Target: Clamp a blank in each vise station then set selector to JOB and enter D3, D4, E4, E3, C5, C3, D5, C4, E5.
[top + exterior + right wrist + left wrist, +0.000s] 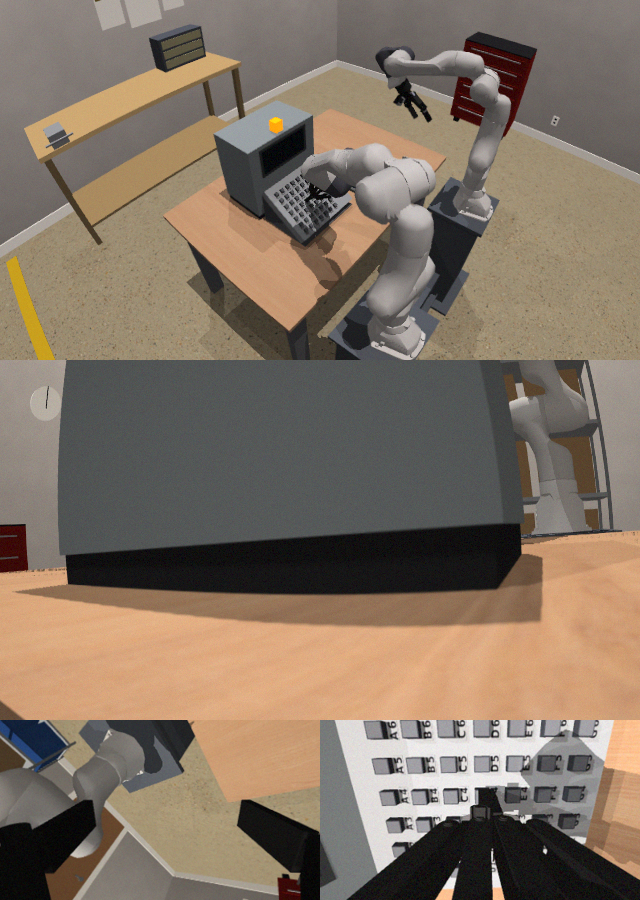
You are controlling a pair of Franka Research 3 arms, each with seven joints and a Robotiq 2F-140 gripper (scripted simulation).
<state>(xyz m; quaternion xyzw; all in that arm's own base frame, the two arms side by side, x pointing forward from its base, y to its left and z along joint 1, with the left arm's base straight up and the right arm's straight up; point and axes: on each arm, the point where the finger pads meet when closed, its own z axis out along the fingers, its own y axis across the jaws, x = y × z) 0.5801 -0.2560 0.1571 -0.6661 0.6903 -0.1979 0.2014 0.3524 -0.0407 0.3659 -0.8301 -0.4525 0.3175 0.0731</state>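
The cabinet (237,165) (275,460) has a bright amber lamp (276,125) on top. My left gripper (309,198) (486,801) is shut and empty, its tips over key D4, partly covering it. In the left wrist view key C5 (449,764), key D5 (482,763), key E5 (514,762), key C4 (451,795) and key E4 (513,795) show. The fingers hide D3 and most of C3 and E3. Contact with a key cannot be told. No lit key shows. My right gripper (421,118) (166,812) is open and empty, high beyond the table. Vises, blanks, knobs and selector cannot be made out.
The cabinet's dark screen (284,150) stands behind the sloped keyboard. The left arm reaches over the table (250,260) (300,670) and hides its right part in the top view. A workbench (125,92) and a red tool chest (515,70) stand farther off.
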